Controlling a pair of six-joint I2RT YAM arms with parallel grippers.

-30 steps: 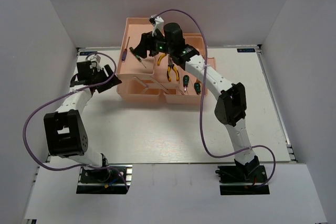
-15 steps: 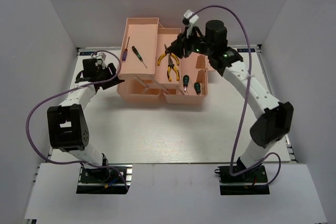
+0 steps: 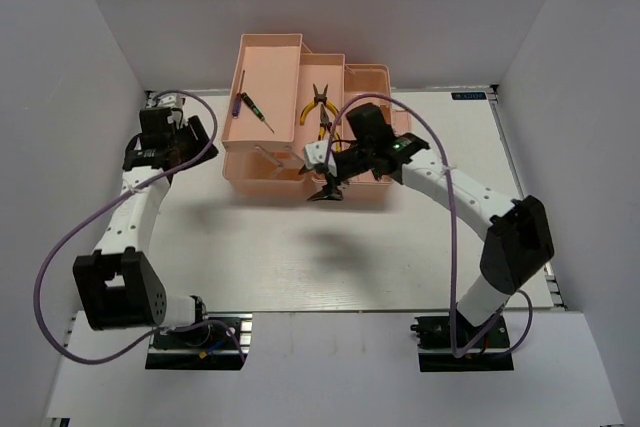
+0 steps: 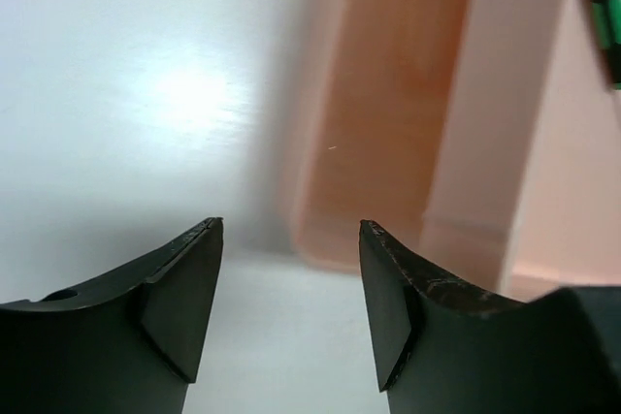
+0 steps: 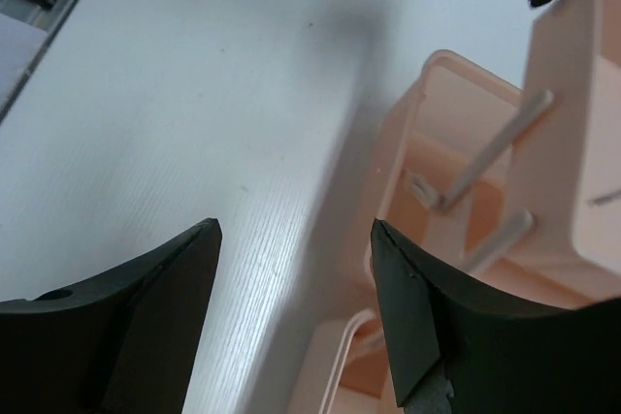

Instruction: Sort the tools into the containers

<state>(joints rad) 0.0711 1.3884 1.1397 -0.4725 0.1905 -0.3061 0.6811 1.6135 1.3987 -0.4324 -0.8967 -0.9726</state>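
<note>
Lying near-to-far, pliers [image 3: 320,104] nose away

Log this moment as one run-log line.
left gripper: open, empty, beside toolbox | right gripper: open, empty, at toolbox front edge | yellow pliers: in toolbox tray

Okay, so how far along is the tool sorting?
Done: the blue screwdriver and a dark-handled screwdriver lie in the toolbox's left tray, the yellow pliers in the middle tray. In hand: nothing; the left pincer and right pincer are both open and empty. Left: I see no tool on the table, but the right arm covers the box's front compartments, so I can't confirm the rest.
</note>
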